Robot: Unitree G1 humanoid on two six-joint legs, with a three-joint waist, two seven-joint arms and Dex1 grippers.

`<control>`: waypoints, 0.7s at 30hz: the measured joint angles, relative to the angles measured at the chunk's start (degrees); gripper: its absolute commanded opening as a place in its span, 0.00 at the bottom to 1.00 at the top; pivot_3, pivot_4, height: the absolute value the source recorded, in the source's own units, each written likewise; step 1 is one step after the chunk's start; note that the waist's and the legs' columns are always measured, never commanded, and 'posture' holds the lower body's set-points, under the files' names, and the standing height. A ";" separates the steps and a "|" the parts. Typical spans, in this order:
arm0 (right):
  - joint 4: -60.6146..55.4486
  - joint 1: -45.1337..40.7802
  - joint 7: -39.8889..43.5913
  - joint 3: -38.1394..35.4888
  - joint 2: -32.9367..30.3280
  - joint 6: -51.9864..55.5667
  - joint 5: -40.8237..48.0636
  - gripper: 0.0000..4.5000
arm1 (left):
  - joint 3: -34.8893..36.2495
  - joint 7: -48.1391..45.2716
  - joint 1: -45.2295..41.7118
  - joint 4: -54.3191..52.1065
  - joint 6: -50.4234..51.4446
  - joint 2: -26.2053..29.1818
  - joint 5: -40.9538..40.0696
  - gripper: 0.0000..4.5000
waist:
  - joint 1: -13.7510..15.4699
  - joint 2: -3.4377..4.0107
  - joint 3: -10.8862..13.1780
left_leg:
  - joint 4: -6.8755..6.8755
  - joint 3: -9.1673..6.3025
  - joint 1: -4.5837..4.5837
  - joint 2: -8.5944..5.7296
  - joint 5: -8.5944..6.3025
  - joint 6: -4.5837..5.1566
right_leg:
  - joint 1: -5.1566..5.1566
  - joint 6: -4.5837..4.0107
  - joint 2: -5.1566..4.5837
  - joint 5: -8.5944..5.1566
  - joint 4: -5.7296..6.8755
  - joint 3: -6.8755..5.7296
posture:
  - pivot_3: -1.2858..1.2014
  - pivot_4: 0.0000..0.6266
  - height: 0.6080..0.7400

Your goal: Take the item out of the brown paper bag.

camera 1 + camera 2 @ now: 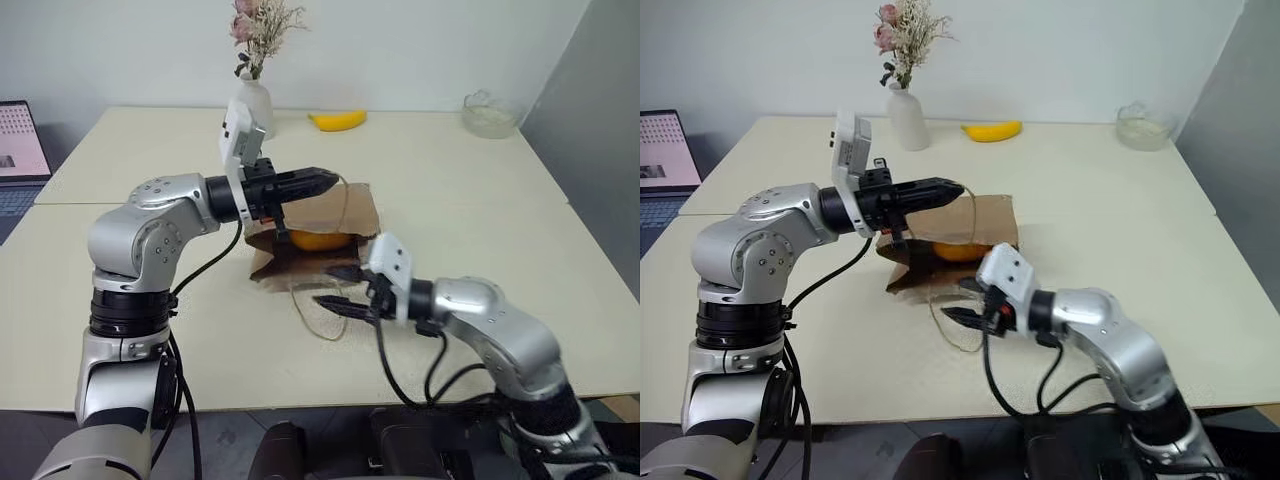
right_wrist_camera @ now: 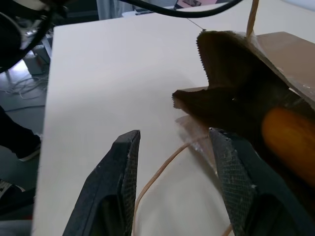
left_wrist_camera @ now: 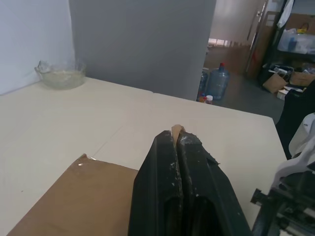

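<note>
My left end effector (image 1: 325, 182) is pinched together on a cord handle of the brown paper bag (image 1: 330, 215), holding its mouth up over the desk (image 1: 480, 200). Inside the opening I see the orange fruit (image 1: 318, 240), resting low in the bag. My right end effector (image 1: 338, 288) hangs just in front of the mouth with its fingers (image 2: 120, 182) apart, gripping nothing, a tan cord handle (image 2: 162, 169) looping beneath it. A banana (image 1: 338, 120), a vase (image 1: 252, 105) and a glass bowl (image 1: 490, 114) stand at the far edge.
</note>
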 measured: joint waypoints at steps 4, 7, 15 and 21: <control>11.89 -3.34 -7.32 3.67 7.42 -4.68 -5.86 0.55 | 0.04 0.00 -0.34 0.03 0.01 0.44 -0.30 0.00 | 0.20 0.00 0.00 | 0.00 0.04 -0.09 -0.02 0.00 0.00 | -0.07 0.00 -0.02 0.00 -0.03 0.03 | 0.52 0.24 1.00; 19.15 -5.25 -12.73 3.71 11.17 -8.50 -9.84 0.72 | 0.14 0.09 -0.39 0.02 0.04 1.03 -0.66 0.00 | 0.22 0.00 0.00 | 0.00 0.05 -0.11 -0.03 0.00 0.00 | -0.08 0.00 -0.05 0.00 -0.05 0.04 | 0.52 0.24 1.00; 27.29 -7.56 -18.35 10.18 9.22 -18.32 -23.29 0.99 | 1.37 2.46 -1.35 0.32 0.17 1.37 -1.40 0.00 | 0.18 0.01 0.00 | 0.00 0.06 -0.11 -0.03 0.00 0.00 | -0.10 0.00 -0.06 0.00 -0.04 0.04 | 0.52 0.24 1.00; 32.64 -12.08 -19.47 17.65 4.44 -27.14 -36.98 0.99 | 3.33 4.96 -4.21 2.48 1.09 0.89 -2.12 0.00 | 0.17 0.01 0.00 | 0.00 0.07 -0.10 -0.02 0.00 0.00 | -0.10 0.00 -0.04 0.00 -0.04 0.06 | 0.52 0.24 1.00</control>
